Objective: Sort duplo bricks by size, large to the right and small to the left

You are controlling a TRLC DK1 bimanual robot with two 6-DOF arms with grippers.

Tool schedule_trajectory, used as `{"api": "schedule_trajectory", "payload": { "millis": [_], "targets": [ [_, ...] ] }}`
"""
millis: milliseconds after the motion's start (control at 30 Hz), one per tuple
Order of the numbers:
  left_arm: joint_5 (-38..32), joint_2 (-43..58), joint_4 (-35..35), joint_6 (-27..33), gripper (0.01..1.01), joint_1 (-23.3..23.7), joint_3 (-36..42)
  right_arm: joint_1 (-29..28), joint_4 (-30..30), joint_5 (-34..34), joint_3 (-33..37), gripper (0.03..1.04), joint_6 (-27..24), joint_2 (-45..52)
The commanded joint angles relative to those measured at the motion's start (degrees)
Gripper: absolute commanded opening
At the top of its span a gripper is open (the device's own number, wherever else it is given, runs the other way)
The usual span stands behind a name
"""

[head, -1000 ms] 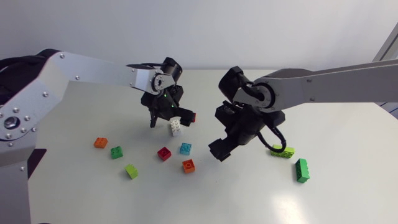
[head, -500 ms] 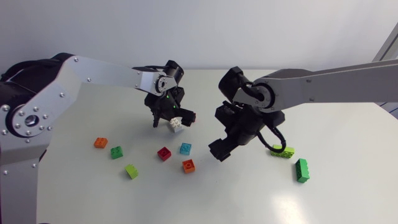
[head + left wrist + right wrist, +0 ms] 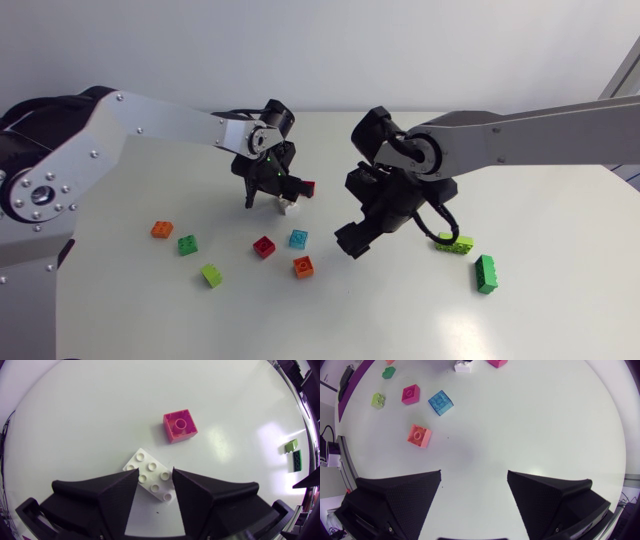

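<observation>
My left gripper [image 3: 272, 188] stands at the back middle of the table, shut on a white eight-stud brick [image 3: 151, 474] that lies on the table between its fingers [image 3: 120, 491]. A small pink-red brick [image 3: 179, 426] sits just ahead of it. My right gripper [image 3: 355, 240] hangs open and empty over the table's middle. Small bricks lie left of centre: orange [image 3: 161, 229], green [image 3: 187, 244], lime [image 3: 211, 274], red [image 3: 264, 246], cyan [image 3: 298, 238] and another orange [image 3: 303, 266]. A long lime brick [image 3: 455, 243] and a long green brick [image 3: 485, 273] lie at the right.
In the right wrist view the cyan brick [image 3: 440, 402] and an orange brick [image 3: 419, 435] lie ahead of the open fingers, with bare white table [image 3: 530, 420] beside them. My two arms stand close together near the table's middle.
My left gripper's fingers have come together on the white brick, which has shifted slightly toward the front. The right arm has kept still.
</observation>
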Motion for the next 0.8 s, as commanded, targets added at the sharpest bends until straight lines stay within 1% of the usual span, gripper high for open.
{"api": "schedule_trajectory", "payload": {
  "millis": [0,133,367,500,567,600,633,667,700,767],
  "targets": [
    [1.06,1.25,-1.55,0.16,0.266,-2.1,-4.63,0.23,0.11,0.03,-2.11,0.95,0.12,0.53],
    [1.06,-1.39,-1.46,1.83,0.259,-3.33,-8.67,0.23,0.03,0.03,-2.73,0.95,0.12,0.0],
    [1.06,-8.77,-1.29,2.88,0.259,-3.33,-15.7,0.67,0.11,-0.06,-2.99,0.95,0.29,-0.26],
    [1.06,-12.46,-2.16,2.8,0.262,-3.33,-17.55,1.19,-0.06,-0.06,-2.82,0.95,0.47,-0.61],
    [1.15,-13.78,-2.43,2.53,0.295,-3.42,-17.63,1.46,-0.06,-0.06,-2.91,0.95,0.64,-0.87],
    [1.15,-14.48,-2.6,2.53,0.425,-3.42,-17.55,1.54,-0.15,-0.06,-2.91,0.95,0.73,-0.96],
    [1.15,-15.19,-2.69,2.53,0.62,-3.42,-17.46,1.63,-0.24,-0.06,-2.91,0.95,0.73,-1.05],
    [1.15,-15.62,-2.78,2.62,0.877,-3.51,-17.19,1.72,-0.33,-0.06,-2.91,0.95,0.73,-1.23],
    [1.15,-15.89,-3.04,2.62,0.984,-3.51,-16.76,1.9,-0.41,-0.06,-2.99,0.95,0.82,-1.4],
    [1.15,-15.98,-3.92,2.44,0.985,-3.51,-15.7,2.07,-0.5,-0.06,-2.99,0.95,0.82,-1.75]
  ]
}}
